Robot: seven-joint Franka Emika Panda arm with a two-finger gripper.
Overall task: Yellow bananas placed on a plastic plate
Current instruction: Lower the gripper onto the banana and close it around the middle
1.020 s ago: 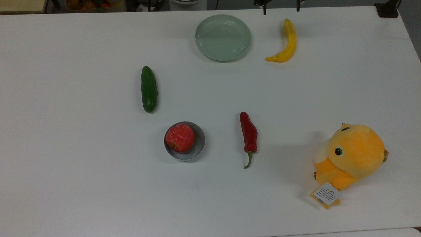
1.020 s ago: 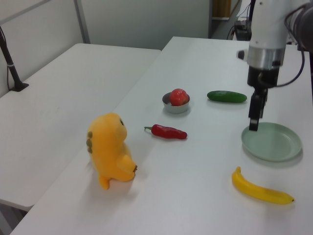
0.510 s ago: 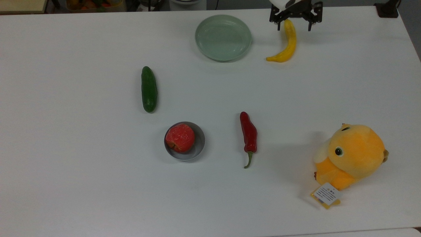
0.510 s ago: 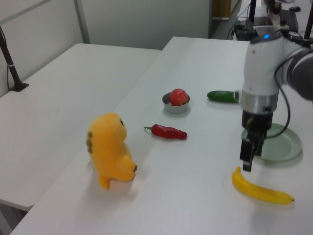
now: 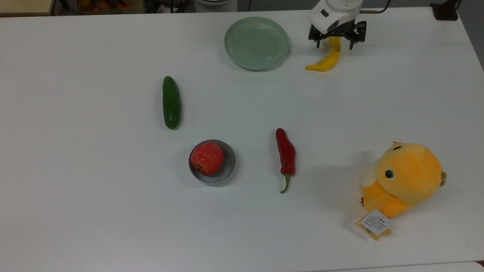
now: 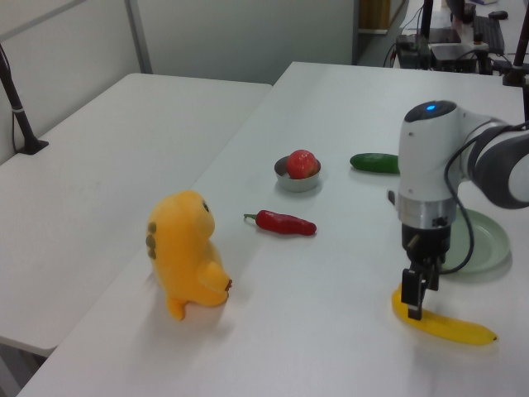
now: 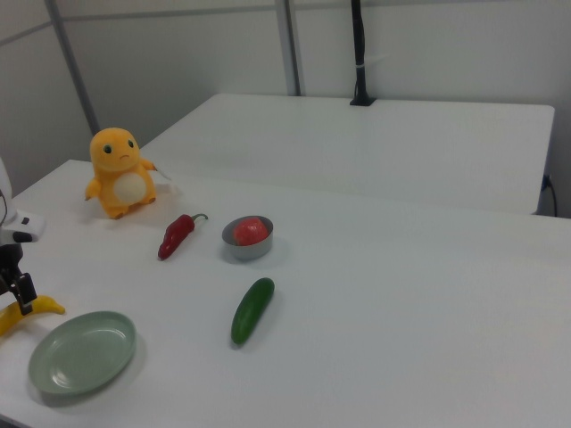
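Note:
The yellow banana lies on the white table, just to the top view's right of the pale green plastic plate, which holds nothing. My gripper is open and low over the banana's upper half, with one finger on each side of it. In the left view, the gripper hangs down onto the left end of the banana, with the plate partly hidden behind the arm. At the right view's left edge, the gripper stands beside the banana and the plate.
A dark green cucumber, a grey metal bowl holding a red fruit, and a red chili pepper lie mid-table. An orange plush toy sits at the top view's lower right.
The gripper came down over the banana, so its open fingers now straddle the fruit. Nothing on the table has shifted.

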